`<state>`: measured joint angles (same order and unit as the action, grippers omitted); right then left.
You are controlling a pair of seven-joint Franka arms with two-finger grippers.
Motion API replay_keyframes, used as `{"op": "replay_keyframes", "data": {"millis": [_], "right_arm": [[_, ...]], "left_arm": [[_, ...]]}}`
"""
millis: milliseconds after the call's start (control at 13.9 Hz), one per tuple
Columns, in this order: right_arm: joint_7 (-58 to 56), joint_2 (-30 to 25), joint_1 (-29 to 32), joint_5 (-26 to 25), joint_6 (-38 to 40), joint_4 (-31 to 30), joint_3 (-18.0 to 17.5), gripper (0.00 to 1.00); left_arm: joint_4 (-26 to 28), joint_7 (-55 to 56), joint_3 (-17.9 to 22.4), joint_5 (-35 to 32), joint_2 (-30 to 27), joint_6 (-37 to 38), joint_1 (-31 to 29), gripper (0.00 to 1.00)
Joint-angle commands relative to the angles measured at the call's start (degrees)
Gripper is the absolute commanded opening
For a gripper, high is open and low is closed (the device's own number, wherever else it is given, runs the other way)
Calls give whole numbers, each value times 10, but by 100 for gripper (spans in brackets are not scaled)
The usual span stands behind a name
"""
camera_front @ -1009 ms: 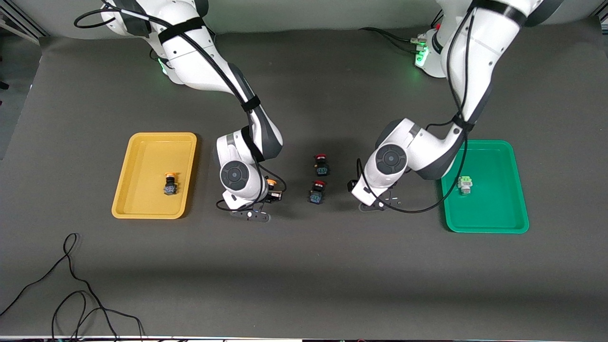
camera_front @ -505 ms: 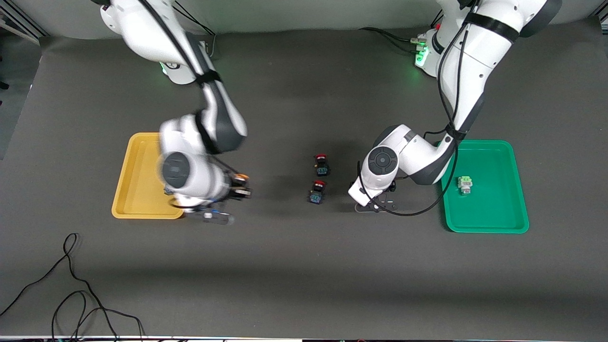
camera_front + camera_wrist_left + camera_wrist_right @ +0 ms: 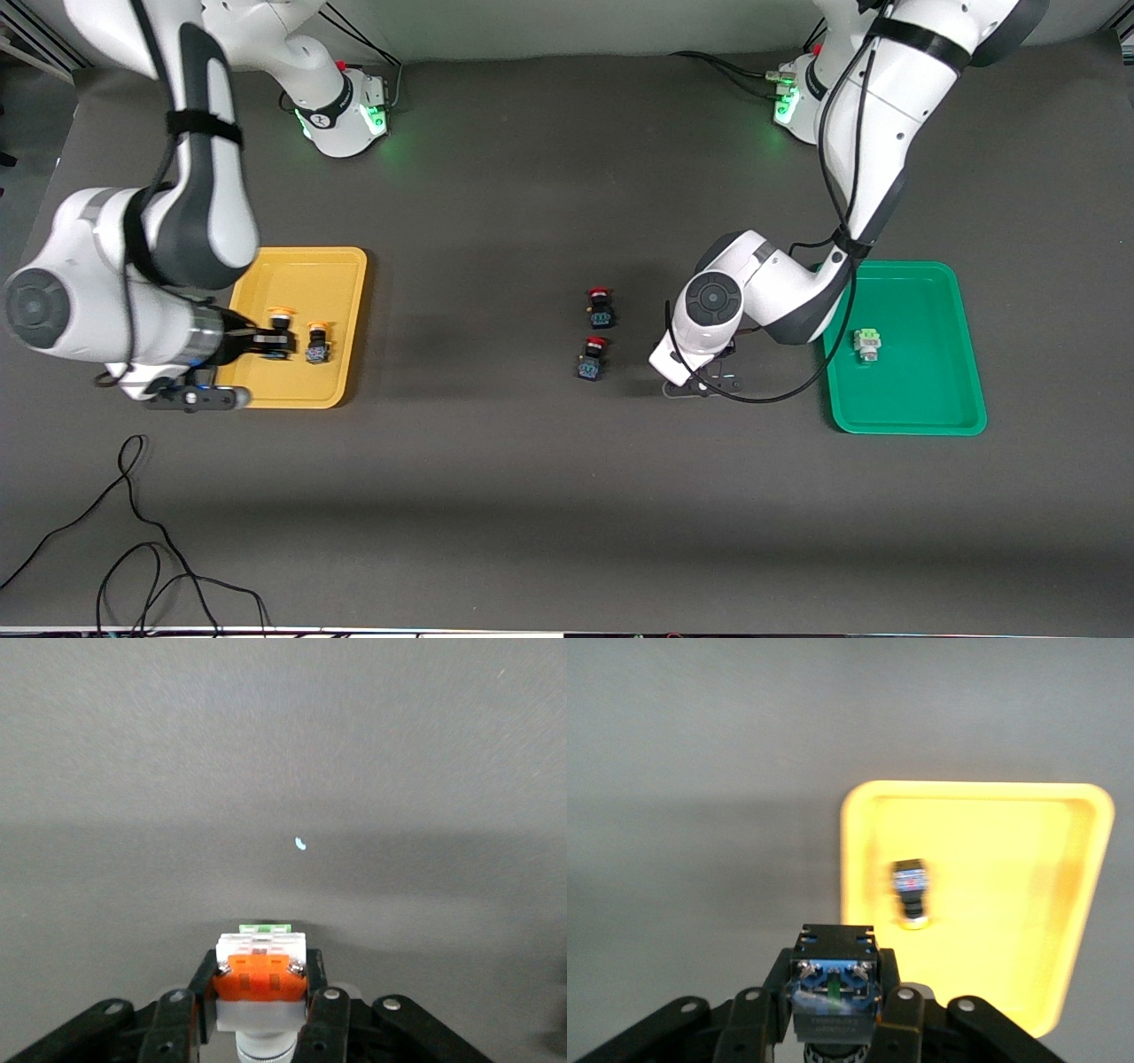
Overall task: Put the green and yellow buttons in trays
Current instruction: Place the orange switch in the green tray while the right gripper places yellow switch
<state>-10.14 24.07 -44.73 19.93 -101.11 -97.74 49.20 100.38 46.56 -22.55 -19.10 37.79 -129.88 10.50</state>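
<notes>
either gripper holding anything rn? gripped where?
Both. Right gripper, over the yellow tray, clamps a yellow-capped button across its black body. Left gripper clamps the orange-marked white button by its sides.

Front view: high, facing the arms' bases, whole table.
Left wrist view: close, bare mat.
Right wrist view: close; shares yellow tray (image 3: 1028, 859) (image 3: 341, 266) with front.

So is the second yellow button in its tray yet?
Not yet: the right end effector holds the yellow button above the yellow tray, beside the one already placed.
</notes>
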Motion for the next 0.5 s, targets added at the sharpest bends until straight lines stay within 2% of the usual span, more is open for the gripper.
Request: {"op": "replay_keyframes", "data": {"millis": [0, 216, 432], "right_arm": [[-128, -5, 15, 5, -99, -89, 24, 0], [-224, 7, 37, 28, -238, -188, 23, 0], [-284, 54, 39, 98, -326, -233, 17, 0]], "left_arm": [[-9, 5, -8, 60, -83, 70, -4, 20], [-18, -29, -7, 120, -155, 144, -20, 20], [-4, -169, -6, 175, -212, 224, -104, 20]]}}
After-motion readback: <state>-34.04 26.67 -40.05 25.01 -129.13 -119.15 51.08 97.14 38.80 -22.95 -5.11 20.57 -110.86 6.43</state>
